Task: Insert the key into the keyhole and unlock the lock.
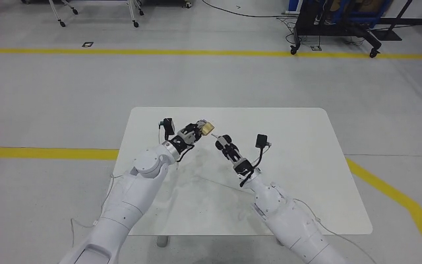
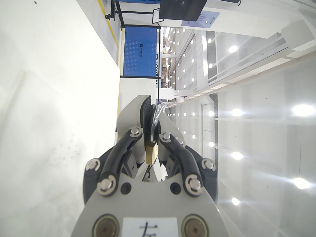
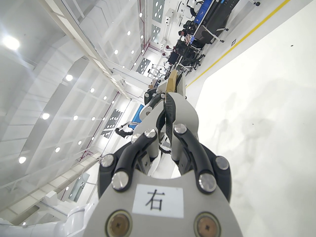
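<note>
Padlock and key held aloft, nearly meeting.
The left gripper (image 1: pixel 198 131) clamps the brass padlock (image 1: pixel 207 127) above the white table (image 1: pixel 297 171), apparently presenting its keyhole rightward. The right gripper (image 1: pixel 223 141), pinched on the thin silver key (image 1: pixel 215 135), aims it just beside.

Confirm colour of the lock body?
Brass-gold lock body; shows clearly in the top view.
</note>
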`<state>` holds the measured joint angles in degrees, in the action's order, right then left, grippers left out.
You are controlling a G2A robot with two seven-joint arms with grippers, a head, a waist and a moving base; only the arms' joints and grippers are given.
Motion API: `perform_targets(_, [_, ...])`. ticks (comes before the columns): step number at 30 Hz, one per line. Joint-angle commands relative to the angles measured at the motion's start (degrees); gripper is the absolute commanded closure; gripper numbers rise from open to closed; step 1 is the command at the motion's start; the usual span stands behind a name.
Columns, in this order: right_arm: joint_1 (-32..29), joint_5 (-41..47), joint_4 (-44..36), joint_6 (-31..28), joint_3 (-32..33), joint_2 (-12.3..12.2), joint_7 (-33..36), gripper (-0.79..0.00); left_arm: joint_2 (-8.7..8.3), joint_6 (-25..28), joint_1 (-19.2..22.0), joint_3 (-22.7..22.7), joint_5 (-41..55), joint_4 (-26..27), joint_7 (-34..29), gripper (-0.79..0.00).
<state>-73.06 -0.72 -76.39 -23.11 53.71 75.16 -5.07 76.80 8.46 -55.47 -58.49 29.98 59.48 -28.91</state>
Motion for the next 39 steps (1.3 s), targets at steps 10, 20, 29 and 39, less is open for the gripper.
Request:
perform_targets(10, [0.7, 1.1, 1.6, 0.6, 0.5, 1.0, 0.2, 0.0, 0.13, 0.1, -0.2, -0.6, -1.9, 0.3, -0.5, 0.0])
perform_targets(20, [1.1, 0.6, 2.6, 0.5, 0.7, 1.7, 0.9, 0.0, 0.34, 0.1, -0.1, -0.7, -3.7, 0.2, -0.9, 0.0])
perform_targets(29, [1.4, -0.1, 3.4, 0.7, 0.9, 2.4, 1.0, 0.0, 0.63, 0.3, -0.4, -1.5, -4.0, 0.1, 1.7, 0.0])
perform_targets(39, [0.7, 0.7, 2.8, 0.3, 1.4, 2.9, 2.9, 0.0, 1.02, -0.2, -0.8, -1.8, -4.7, 0.6, 3.9, 0.0])
